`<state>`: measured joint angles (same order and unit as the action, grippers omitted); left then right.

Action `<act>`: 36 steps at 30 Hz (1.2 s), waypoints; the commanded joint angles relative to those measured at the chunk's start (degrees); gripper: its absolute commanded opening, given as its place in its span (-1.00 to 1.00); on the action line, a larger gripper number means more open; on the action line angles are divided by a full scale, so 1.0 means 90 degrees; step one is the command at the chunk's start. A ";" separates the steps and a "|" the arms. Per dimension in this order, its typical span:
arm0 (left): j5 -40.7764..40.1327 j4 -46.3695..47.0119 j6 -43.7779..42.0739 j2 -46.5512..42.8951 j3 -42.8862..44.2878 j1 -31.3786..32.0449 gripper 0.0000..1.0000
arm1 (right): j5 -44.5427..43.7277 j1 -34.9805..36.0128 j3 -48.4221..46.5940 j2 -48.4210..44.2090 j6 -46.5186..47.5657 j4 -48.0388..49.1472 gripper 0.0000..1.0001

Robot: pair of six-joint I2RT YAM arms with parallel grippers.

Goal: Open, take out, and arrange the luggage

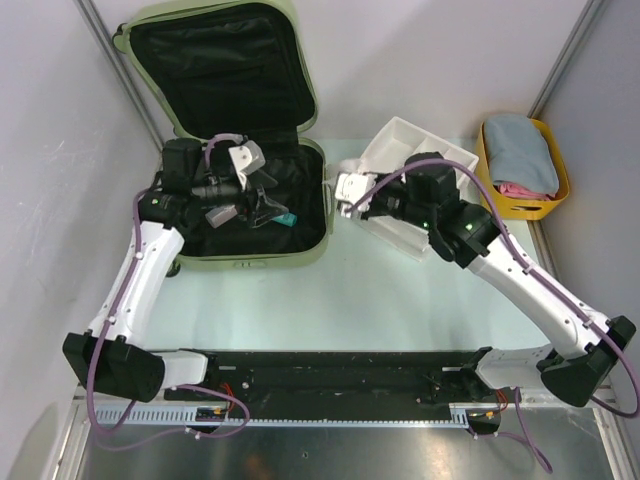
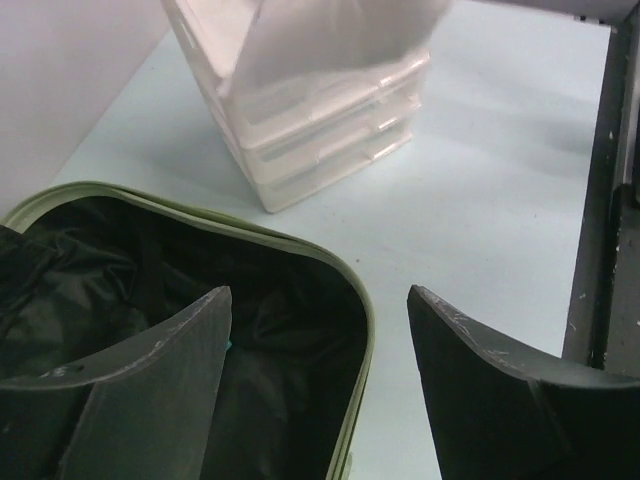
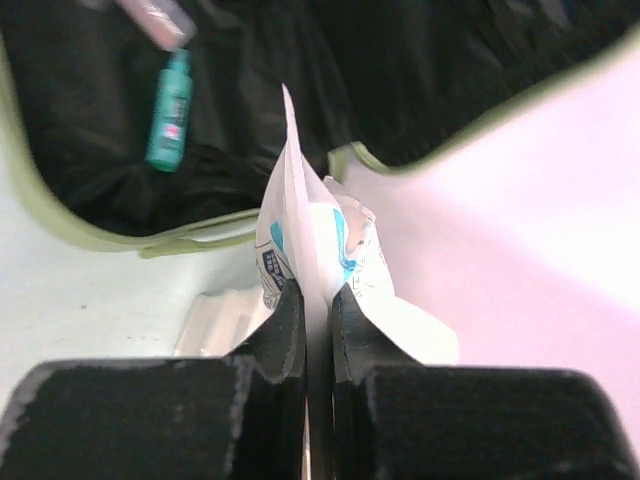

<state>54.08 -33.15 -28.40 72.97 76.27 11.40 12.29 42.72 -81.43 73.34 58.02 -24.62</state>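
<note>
White and thin, the flat packet with blue print (image 3: pixel 300 235) stands edge-on between the fingers of the right gripper (image 3: pixel 318 300), which are pressed tight on its lower edge. It hangs just outside the rim of the large pale sage-green hard-shell suitcase (image 1: pixel 250 259), close to the white divided plastic organizer tray (image 1: pixel 395 140).

The step looks like carrying this packet across to the tray. The packet seems limp, and only one edge is held. It would be best to move it slowly, bring it low into one compartment, and open the fingers only once it rests on the tray floor. Otherwise it may flop over a divider.

The left gripper (image 2: pixel 320 292) hovers over the suitcase's near corner with its fingers spread wide and nothing between them. It is well placed to reach a small teal tube (image 3: pixel 170 110) lying on the lining.

The suitcase sits at the far left of the pale table (image 1: pixel 400 300). It lies open, with its lid standing up behind it. Its corners are rounded and both halves are lined in black fabric.
</note>
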 commanded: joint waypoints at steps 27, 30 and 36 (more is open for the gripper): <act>0.0202 0.0089 0.0558 -0.0051 0.0061 -0.0104 0.55 | -0.2549 -0.1661 -0.0982 0.2095 -0.2267 0.2140 -1.00; 0.0172 0.0099 0.0558 -0.0071 0.0032 -0.0104 0.56 | -0.2490 -0.1622 -0.0934 0.2173 -0.2257 0.2111 -1.00; 0.0153 0.0099 0.0548 -0.0090 0.0012 -0.0114 0.56 | -0.2470 -0.1661 -0.0426 0.2183 -0.2160 0.2150 -1.00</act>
<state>54.70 -32.73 -23.99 73.49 76.60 10.35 -10.98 27.79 -87.81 92.71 38.15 -7.64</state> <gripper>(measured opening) 0.780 0.067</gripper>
